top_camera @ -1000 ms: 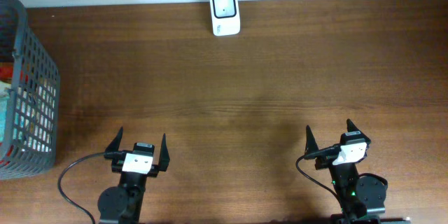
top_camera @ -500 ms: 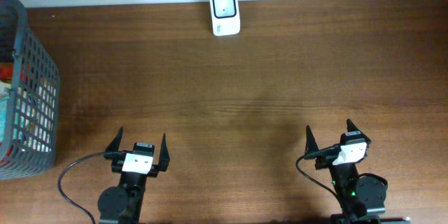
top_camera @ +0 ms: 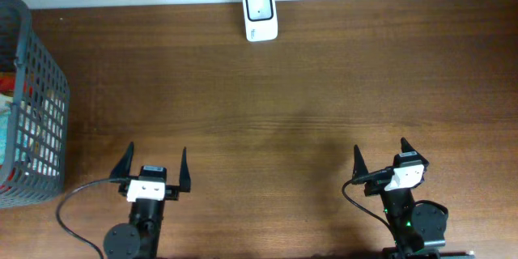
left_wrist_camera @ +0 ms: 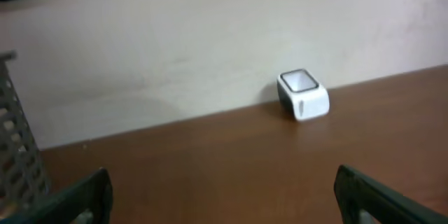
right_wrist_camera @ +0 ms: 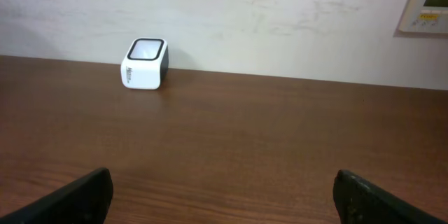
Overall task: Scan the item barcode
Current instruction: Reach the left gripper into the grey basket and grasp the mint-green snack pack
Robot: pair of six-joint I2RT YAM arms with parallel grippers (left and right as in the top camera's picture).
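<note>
Displaced leftward toward basket (top_camera: 40, 121): left end effector (top_camera: 157, 150), wide open, empty. Right end effector (top_camera: 380, 147): wide open, empty. Scanner (top_camera: 260, 14) well ahead of both.

The surface (top_camera: 324, 89) is of dark brown wood, with a fine grain that runs from side to side; its far edge meets a pale, cream-white wall (right_wrist_camera: 280, 14); the wall shows faint scuffs and grey smudges; a small beige control panel (right_wrist_camera: 428, 1) is fixed on it, at the upper right of the right wrist view; the light is soft and even, with a weak sheen on the wood.
</note>
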